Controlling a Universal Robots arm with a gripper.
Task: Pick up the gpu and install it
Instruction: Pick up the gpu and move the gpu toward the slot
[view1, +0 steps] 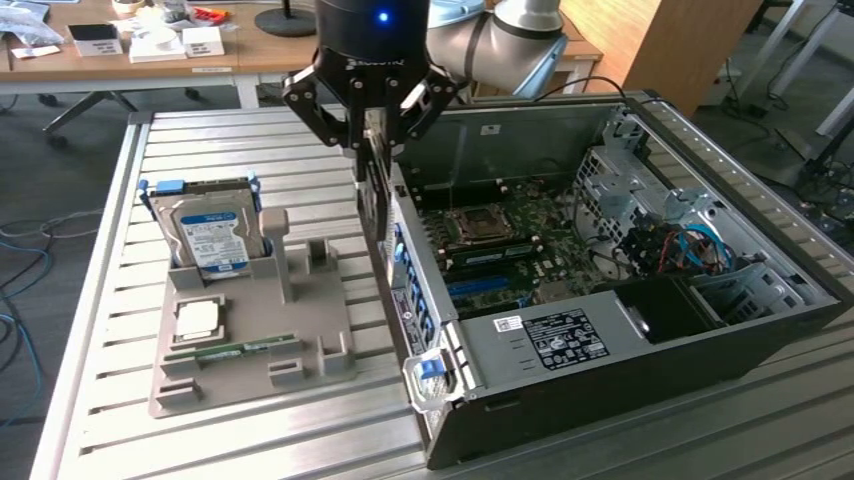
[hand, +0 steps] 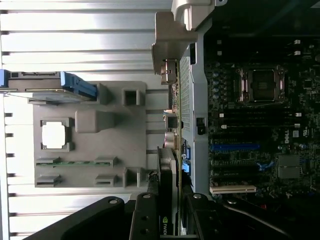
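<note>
The gpu (view1: 376, 195) is a thin dark card seen edge-on, hanging upright from my gripper (view1: 368, 135), which is shut on it. It hovers over the rear wall of the open computer case (view1: 747, 330), at the case's side towards the exterior view's left. In the wrist view the gpu (hand: 169, 155) runs away from my gripper (hand: 171, 220), and its silver end bracket (hand: 170, 35) is at the far end. The card lies along the case's edge, beside the motherboard (hand: 260, 125) and its blue slot (hand: 235, 147).
A grey parts holder (view1: 314, 345) lies on the slatted metal table on the exterior view's left. It carries an upright hard drive (view1: 207, 235), a CPU (view1: 198, 320) and a green RAM stick (view1: 240, 348). Cables and drive bays (view1: 681, 240) fill the case's far side.
</note>
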